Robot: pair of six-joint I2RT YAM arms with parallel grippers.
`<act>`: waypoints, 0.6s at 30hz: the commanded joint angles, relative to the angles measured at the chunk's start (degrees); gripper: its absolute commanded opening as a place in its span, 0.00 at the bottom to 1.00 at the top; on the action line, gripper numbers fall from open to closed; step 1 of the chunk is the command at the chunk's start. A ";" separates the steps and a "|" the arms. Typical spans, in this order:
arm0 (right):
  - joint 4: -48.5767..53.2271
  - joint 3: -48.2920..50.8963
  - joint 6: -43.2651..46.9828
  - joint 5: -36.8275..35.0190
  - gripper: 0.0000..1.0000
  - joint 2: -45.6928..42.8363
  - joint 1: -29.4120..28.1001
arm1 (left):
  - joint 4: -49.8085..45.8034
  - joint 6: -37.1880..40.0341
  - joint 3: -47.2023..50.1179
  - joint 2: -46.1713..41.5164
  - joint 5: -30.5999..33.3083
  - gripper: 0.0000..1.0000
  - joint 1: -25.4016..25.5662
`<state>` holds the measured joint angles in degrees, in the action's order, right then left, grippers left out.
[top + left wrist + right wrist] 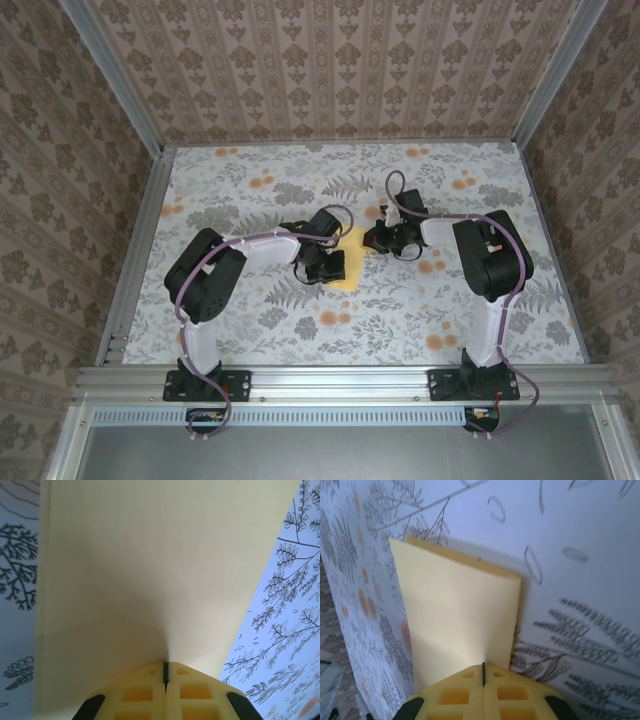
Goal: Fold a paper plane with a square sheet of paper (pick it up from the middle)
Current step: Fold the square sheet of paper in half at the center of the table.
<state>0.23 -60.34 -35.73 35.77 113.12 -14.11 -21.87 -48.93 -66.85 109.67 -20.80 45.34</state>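
Scene: table covered with a grey floral cloth point(250, 190) carrying small orange flower prints; patterned wallpaper on the walls on three sides.

Square sheet of paper point(350, 268): yellow-orange, lying about mid-table between the two arms, slightly left of centre. In the top view it shows as a small, creased-down patch, partly hidden under the left arm's wrist. In the right wrist view the sheet point(460, 615) is folded: a second layer peeks out along the far edge, slightly offset from the top layer, and the sheet throws a shadow on the cloth to its right. In the left wrist view the sheet point(165, 570) spreads wide across the frame, with cloth visible on both sides.

Left gripper point(335, 268): at the sheet's left side, reaching in from the left. Wrist view point(165, 672): jaws fully together, only a thin dark seam between the yellow fingers point(137, 695). The paper meets the seam and its shading converges on that point, so the jaws look pinched on the sheet's edge.

Right gripper point(372, 243): at the sheet's far right corner. Wrist view point(483, 672): jaws likewise pressed together, the sheet's near edge running into the seam; reads as a pinch on the paper.

The two grippers are near each other, with the sheet between them.
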 commanded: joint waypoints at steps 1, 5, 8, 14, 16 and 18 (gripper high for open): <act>0.17 -2.43 1.18 -2.94 0.03 1.87 0.54 | -5.66 -0.31 0.40 1.95 1.02 0.04 -0.07; 1.26 -4.36 1.18 -4.40 0.03 3.17 0.75 | -5.64 -0.27 0.51 1.87 0.90 0.04 0.01; 2.43 -5.70 1.18 -5.84 0.03 4.01 0.80 | -5.51 -0.29 0.74 1.73 0.93 0.04 0.01; 1.95 -7.14 -0.11 -7.26 0.03 5.05 1.91 | -5.42 -0.29 0.85 1.73 0.83 0.04 0.00; 2.03 -7.84 -0.34 -7.48 0.03 5.42 2.14 | -5.38 -0.29 0.91 1.71 0.85 0.04 0.01; 2.39 -8.55 -0.40 -7.56 0.03 6.09 2.31 | -5.36 -0.20 0.80 1.69 0.84 0.04 0.01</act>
<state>1.89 -67.02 -35.99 32.56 117.01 -12.99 -21.85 -48.93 -66.85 109.67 -20.80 45.34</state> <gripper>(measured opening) 0.041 0.042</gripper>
